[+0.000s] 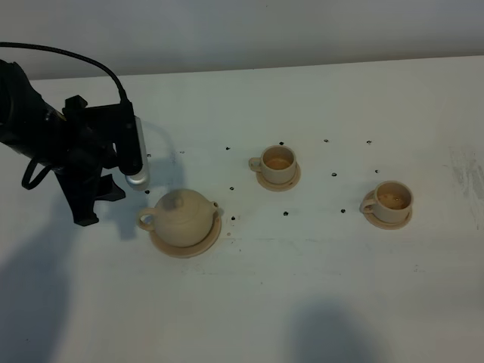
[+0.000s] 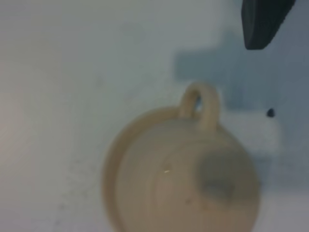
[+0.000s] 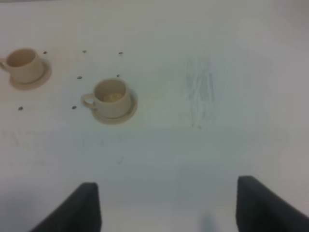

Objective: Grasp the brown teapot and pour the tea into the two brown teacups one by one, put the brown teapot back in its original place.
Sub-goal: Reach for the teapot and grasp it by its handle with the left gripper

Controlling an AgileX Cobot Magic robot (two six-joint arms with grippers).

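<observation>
The brown teapot (image 1: 181, 214) stands upright with its lid on, on the tan saucer disc (image 1: 198, 246), in the left half of the worktop (image 1: 318, 287), about midway between the far edge and the near edge. Its loop handle (image 1: 145, 221) points to the left edge and its short spout points to the right.

The left end effector (image 1: 100, 208) is just beside the handle, on the side of the left edge, and does not touch the teapot. In the high view its two dark fingers stand apart and nothing is between them. The left wrist view shows only one finger (image 2: 263, 21), but it gives the teapot (image 2: 188, 179) from above, blurred, with the loop handle (image 2: 200, 104) nearest to that finger and the disc rim (image 2: 108, 176) showing around the body.

The middle teacup (image 1: 278, 161) sits on its little saucer near the centre of the worktop, and the right teacup (image 1: 392, 201) sits on its saucer closer to the right edge. Both look brownish inside. Small dark specks (image 1: 286, 213) lie on the worktop around them.

The right end effector (image 3: 166, 193) does not appear in the high view. Its own wrist view shows the jaws wide apart over bare worktop and holding nothing, with the right teacup (image 3: 112, 96) and the middle teacup (image 3: 24, 65) well ahead.
</observation>
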